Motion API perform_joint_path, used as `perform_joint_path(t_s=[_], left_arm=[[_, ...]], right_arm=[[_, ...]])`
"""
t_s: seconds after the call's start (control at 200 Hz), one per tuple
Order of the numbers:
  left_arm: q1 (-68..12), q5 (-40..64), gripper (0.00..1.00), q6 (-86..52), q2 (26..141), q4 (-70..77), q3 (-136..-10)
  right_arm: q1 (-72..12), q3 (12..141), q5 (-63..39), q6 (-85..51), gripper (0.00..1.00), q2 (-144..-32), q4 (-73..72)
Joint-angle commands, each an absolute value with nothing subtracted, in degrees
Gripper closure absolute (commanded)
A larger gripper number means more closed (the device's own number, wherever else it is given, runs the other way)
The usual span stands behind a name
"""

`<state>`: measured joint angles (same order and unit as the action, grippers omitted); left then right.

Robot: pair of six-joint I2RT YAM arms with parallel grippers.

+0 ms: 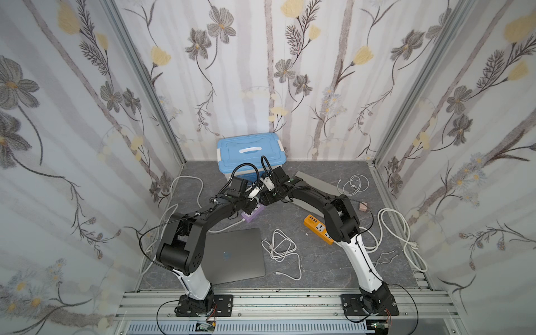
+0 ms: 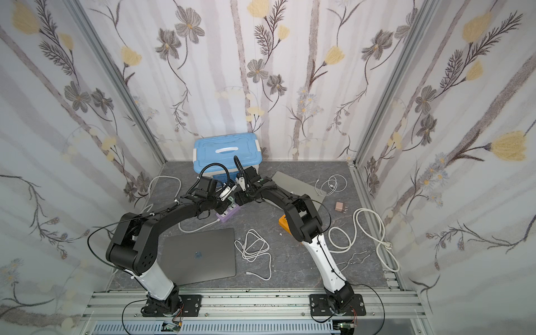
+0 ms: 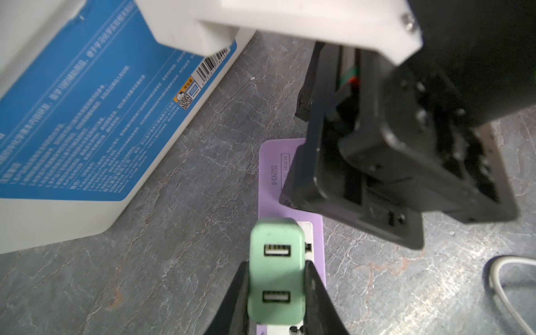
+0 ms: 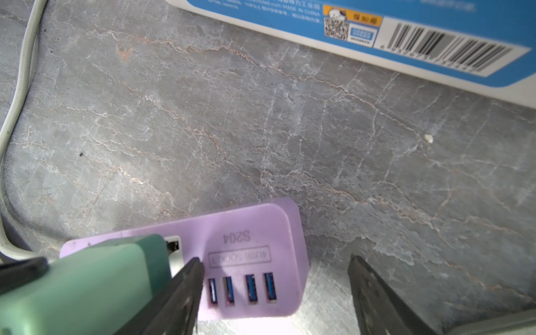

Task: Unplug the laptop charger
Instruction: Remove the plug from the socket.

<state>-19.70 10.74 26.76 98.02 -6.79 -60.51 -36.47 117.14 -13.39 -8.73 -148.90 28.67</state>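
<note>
So, up front a closed grey laptop [image 1: 232, 255] lies flat beside a loose white cable [image 1: 278, 245], and the right arm hides part of the orange power strip [image 1: 317, 229]. Further in, the green charger [image 3: 275, 275] sits plugged into the purple power strip [image 4: 246, 249], with the left gripper [image 3: 277, 266] clamped on its sides. The right gripper [image 4: 275, 259] is spread wide over the strip's USB end, gripping nothing. Both wrists cover most of this in both top views. A blue-lidded box [image 1: 261, 158] sits just behind.

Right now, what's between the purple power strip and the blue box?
Nothing; bare grey tabletop separates purple power strip from blue box, seen in the right wrist view.
</note>
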Motion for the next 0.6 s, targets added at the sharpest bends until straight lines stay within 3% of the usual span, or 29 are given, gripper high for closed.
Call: perform_joint_path(t_s=[0.0, 0.295, 0.595], left_arm=[[-19.73, 12.17, 1.00, 26.12, 97.22, -5.94, -60.46], [-20.04, 11.14, 1.00, 23.05, 90.67, -7.23, -61.28], [-23.90, 3.01, 1.00, 7.25, 83.11, -16.40, -60.76]], right_arm=[[-36.41, 116.81, -9.72, -7.91, 0.23, -149.48, 32.87], [-36.45, 116.85, -10.04, -7.95, 0.23, -149.47, 32.64], [-35.41, 109.92, -9.80, -7.57, 0.11, -139.84, 27.54]])
